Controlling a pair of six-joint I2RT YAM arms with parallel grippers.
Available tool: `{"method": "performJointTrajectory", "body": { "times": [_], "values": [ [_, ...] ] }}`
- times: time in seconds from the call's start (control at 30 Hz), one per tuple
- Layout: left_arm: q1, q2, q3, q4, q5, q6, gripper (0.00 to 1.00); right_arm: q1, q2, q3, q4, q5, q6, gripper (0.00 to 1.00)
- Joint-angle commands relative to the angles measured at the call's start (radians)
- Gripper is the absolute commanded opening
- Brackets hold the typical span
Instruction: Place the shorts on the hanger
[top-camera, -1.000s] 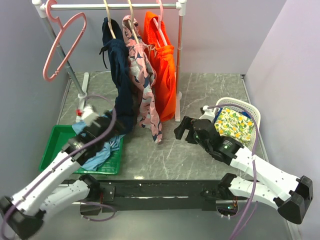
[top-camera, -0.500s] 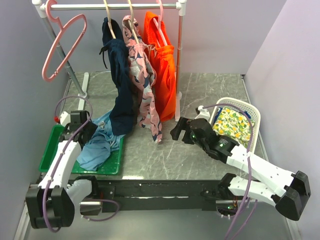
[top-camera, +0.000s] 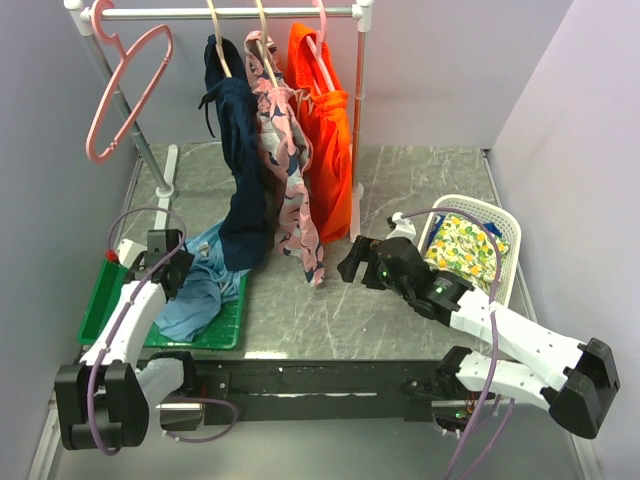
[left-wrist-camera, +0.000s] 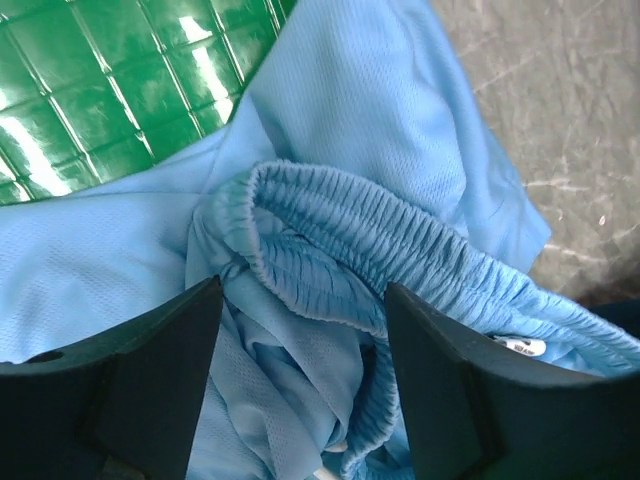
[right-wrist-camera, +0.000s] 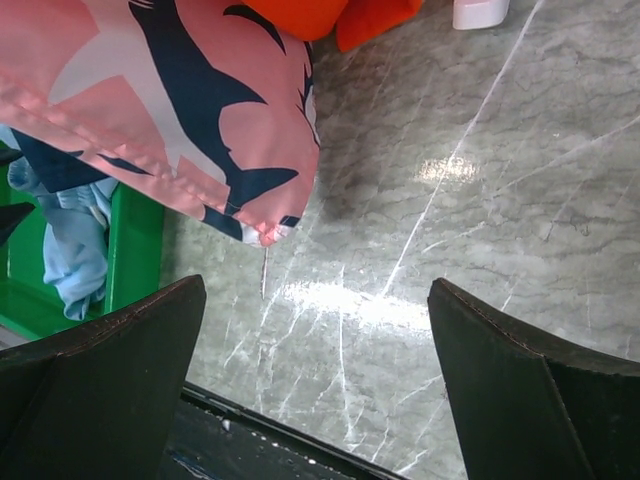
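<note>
Left gripper stands part-open, jaws astride the bunched waistband of the blue shorts, not pinching it; the shorts lie heaped across the green tray and onto the counter; right gripper is spread wide and empty above the counter, near the patterned shorts; the pink hanger hangs bare at the left end of the rail.

The left fingers have pulled back over the blue shorts; the right fingers crept leftward.
</note>
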Motion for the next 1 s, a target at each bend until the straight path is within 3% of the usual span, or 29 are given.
{"method": "performJointTrajectory", "body": {
  "times": [0.0,0.1,0.13,0.2,0.3,0.37,0.43,0.5,0.53,0.63,0.97],
  "values": [
    [0.004,-0.029,-0.008,0.017,-0.079,-0.051,0.68,0.004,-0.018,-0.022,0.041,0.006,0.004,1.0],
    [0.003,0.013,-0.026,0.028,-0.067,-0.094,0.57,0.004,-0.007,-0.024,0.052,-0.011,0.009,1.0],
    [0.004,0.026,-0.031,0.038,-0.067,-0.127,0.48,0.004,-0.002,-0.022,0.049,-0.014,0.01,1.0],
    [0.006,0.052,-0.043,0.074,-0.058,-0.138,0.43,0.004,-0.001,-0.017,0.044,-0.017,0.006,1.0],
    [0.006,0.08,-0.033,0.109,-0.061,-0.164,0.44,0.004,-0.011,-0.01,0.035,-0.025,-0.001,1.0],
    [0.006,0.093,-0.023,0.114,-0.073,-0.186,0.52,0.005,-0.018,-0.004,0.062,-0.059,-0.027,1.0],
    [0.007,0.098,-0.014,0.135,-0.064,-0.164,0.5,0.027,-0.005,0.012,0.11,-0.118,-0.05,1.0],
    [0.013,0.087,-0.016,0.166,-0.067,-0.147,0.36,0.08,0.024,0.067,0.122,-0.116,-0.071,1.0],
    [0.016,0.081,-0.016,0.167,-0.07,-0.146,0.01,0.094,0.068,0.093,0.121,-0.093,-0.077,1.0],
    [0.029,0.057,0.015,0.143,-0.088,-0.089,0.01,0.142,0.149,0.208,0.104,-0.07,-0.094,1.0],
    [0.027,-0.227,0.323,-0.112,-0.399,0.119,0.01,0.214,0.349,0.392,0.136,-0.088,-0.16,1.0]
  ]
}}
